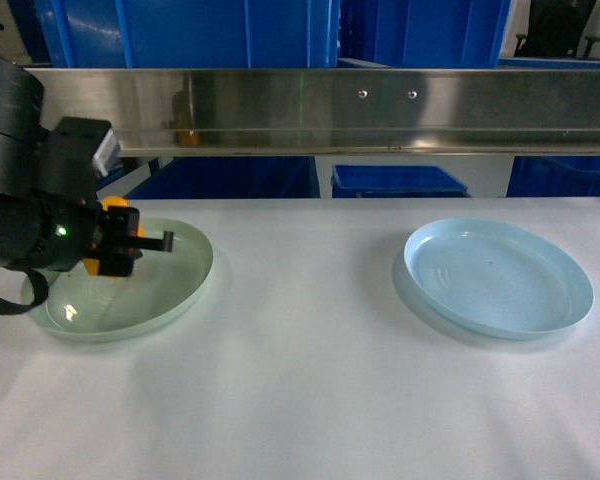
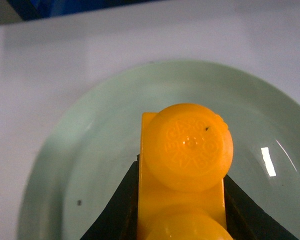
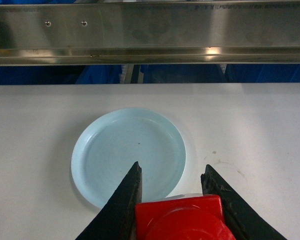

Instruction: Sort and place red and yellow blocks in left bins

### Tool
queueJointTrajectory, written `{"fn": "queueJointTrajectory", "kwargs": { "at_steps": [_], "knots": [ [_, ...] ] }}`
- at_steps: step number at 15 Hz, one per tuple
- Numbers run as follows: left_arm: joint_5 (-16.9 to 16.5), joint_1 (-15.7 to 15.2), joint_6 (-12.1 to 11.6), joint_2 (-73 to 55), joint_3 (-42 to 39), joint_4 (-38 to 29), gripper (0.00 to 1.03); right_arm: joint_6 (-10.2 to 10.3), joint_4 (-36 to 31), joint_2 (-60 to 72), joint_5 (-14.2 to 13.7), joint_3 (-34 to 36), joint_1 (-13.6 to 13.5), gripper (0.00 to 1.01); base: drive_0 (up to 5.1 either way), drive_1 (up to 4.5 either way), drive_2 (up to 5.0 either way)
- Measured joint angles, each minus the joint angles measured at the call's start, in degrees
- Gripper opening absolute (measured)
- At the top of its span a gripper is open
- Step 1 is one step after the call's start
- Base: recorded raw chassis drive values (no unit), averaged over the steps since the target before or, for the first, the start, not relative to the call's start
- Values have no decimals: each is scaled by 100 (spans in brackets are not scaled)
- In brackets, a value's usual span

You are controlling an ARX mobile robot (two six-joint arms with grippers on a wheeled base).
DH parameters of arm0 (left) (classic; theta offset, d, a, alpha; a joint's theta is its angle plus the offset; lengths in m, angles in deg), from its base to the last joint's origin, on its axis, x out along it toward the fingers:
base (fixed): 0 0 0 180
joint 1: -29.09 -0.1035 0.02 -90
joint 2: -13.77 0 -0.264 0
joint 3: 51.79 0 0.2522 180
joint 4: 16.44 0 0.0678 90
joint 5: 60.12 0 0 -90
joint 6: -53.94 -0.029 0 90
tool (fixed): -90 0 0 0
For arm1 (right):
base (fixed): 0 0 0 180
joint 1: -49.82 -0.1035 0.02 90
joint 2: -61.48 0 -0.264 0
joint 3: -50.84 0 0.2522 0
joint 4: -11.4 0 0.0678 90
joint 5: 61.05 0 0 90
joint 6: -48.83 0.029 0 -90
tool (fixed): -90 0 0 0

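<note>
My left gripper [image 1: 132, 245] is shut on a yellow block [image 2: 190, 150] with round studs and holds it over the left bin, a shallow pale green plate [image 2: 85, 150]. In the head view that plate [image 1: 185, 280] lies at the table's left, with the yellow block [image 1: 118, 210] partly hidden by the arm. My right gripper [image 3: 172, 167] is shut on a red block [image 3: 182, 220], held above the white table just in front of a pale blue plate [image 3: 125, 145]. The right gripper does not show in the head view.
The pale blue plate [image 1: 500, 280] lies on the right of the white table [image 1: 310, 380]. A steel rail [image 1: 380, 110] runs along the far edge, with blue crates [image 1: 400, 182] behind it. Both plates hold nothing.
</note>
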Motion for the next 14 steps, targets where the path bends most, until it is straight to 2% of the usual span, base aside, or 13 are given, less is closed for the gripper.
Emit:
{"fn": "queueJointTrajectory", "kwargs": {
  "at_steps": [3, 8, 11, 14],
  "knots": [
    [-361, -424, -164, 1261, -610, -52, 29, 0, 2, 0, 0, -2, 0, 29, 0, 0, 0],
    [-802, -1091, -702, 2909, -1784, 382, 29, 2, 0, 0, 0, -2, 0, 29, 0, 0, 0],
    [-960, -1344, -743, 3681, -2090, 863, 29, 0, 0, 0, 0, -2, 0, 29, 0, 0, 0],
    [-1051, -1351, -734, 3891, -2114, 706, 29, 0, 0, 0, 0, -2, 0, 29, 0, 0, 0]
  ]
}}
